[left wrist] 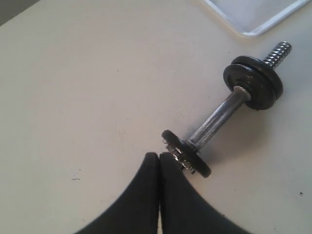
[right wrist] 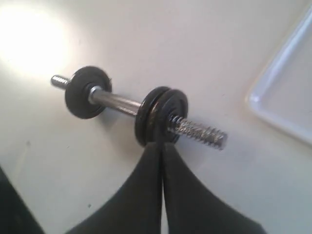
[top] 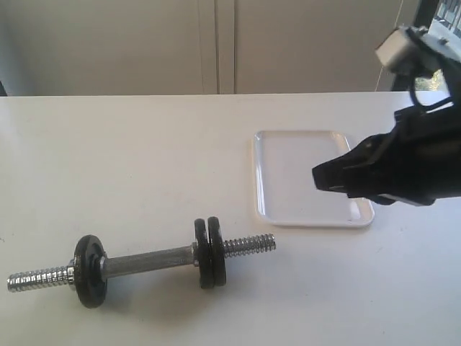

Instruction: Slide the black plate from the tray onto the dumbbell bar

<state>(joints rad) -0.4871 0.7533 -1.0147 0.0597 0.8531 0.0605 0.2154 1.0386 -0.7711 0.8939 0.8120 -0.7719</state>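
The dumbbell bar (top: 148, 259) lies on the table near the front left. One black disc (top: 90, 270) sits toward its left end. Two discs stand pressed together toward its right end, and the outer one is the black plate (top: 217, 251), also seen in the right wrist view (right wrist: 171, 104). The white tray (top: 268, 209) holds nothing. My right gripper (top: 319, 178) hovers shut over the tray, its tips (right wrist: 161, 145) pointing at the paired discs. My left gripper (left wrist: 159, 155) is shut and empty high above the table; it is out of the exterior view.
The white table (top: 130, 158) runs back to a beige wall. A tray corner (left wrist: 253, 29) shows past the bar's threaded end (left wrist: 279, 50) in the left wrist view. The right arm's black body (top: 425, 158) fills the right edge.
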